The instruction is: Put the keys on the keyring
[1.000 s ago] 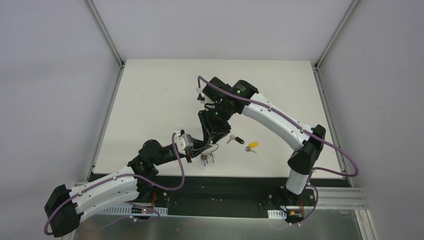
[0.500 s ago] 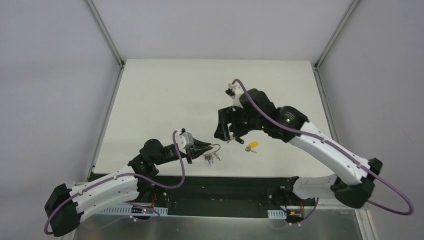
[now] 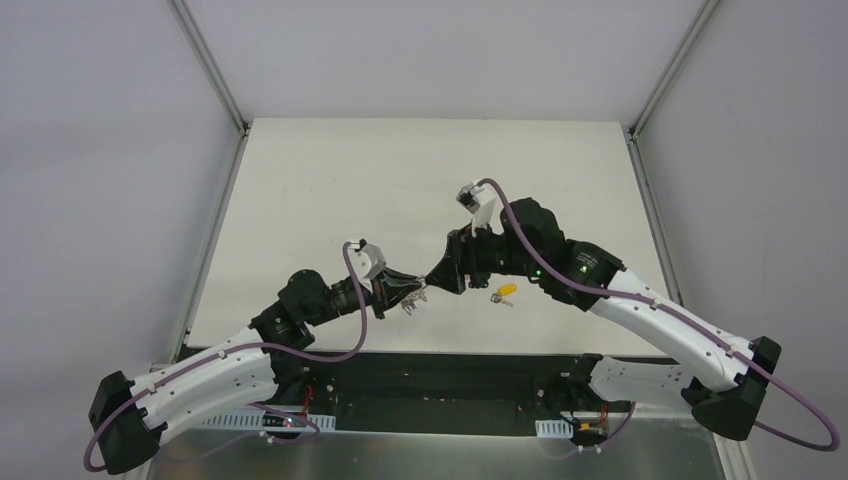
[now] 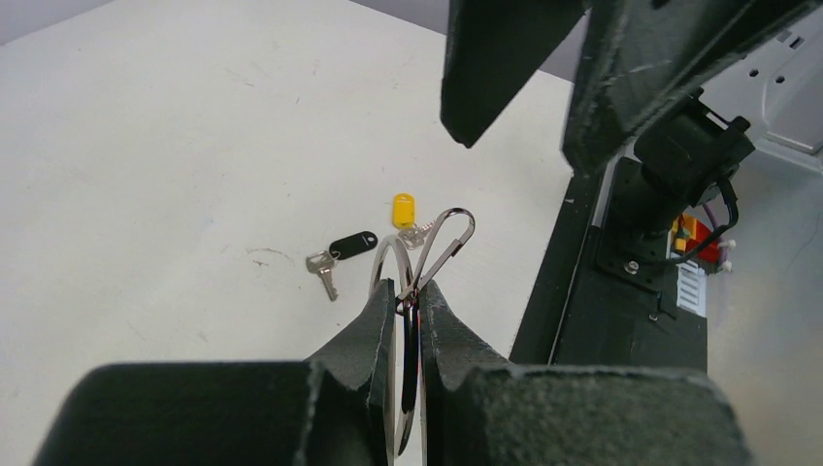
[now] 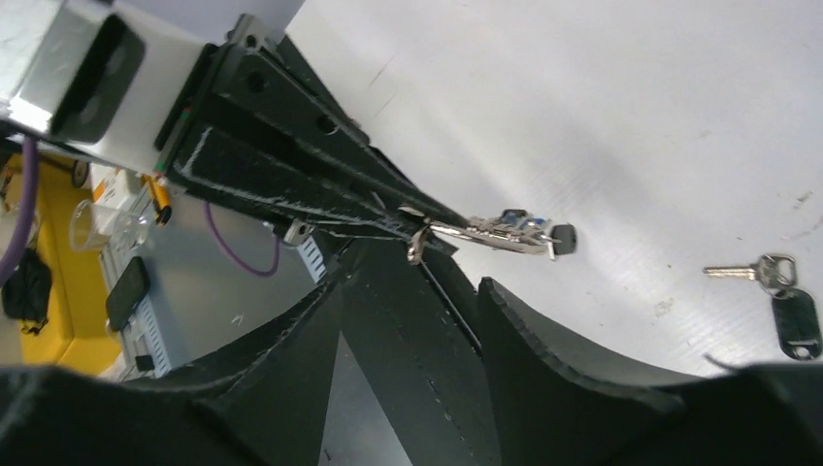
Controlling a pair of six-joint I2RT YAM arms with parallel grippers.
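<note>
My left gripper (image 3: 410,291) is shut on the keyring (image 4: 409,291), held above the table with its bunch of keys and tags (image 5: 510,234) sticking out past the fingertips. My right gripper (image 3: 433,277) is open and empty, its jaws just above and short of the tip of the left gripper (image 5: 427,225). Its fingers (image 4: 495,68) fill the top of the left wrist view. The black-headed key (image 4: 347,247) and the yellow-headed key (image 4: 404,210) lie loose on the table. The yellow key also shows in the top view (image 3: 506,291), right of both grippers. The black key shows in the right wrist view (image 5: 794,325).
The table's near edge and the black base rail (image 3: 450,365) lie just below the grippers. The white tabletop (image 3: 400,180) stretches behind them. Metal frame posts (image 3: 210,70) stand at the back corners.
The right arm has risen slightly and turned, holding its open gripper just above the left gripper's tip. The left gripper has lifted slightly with the keyring.
</note>
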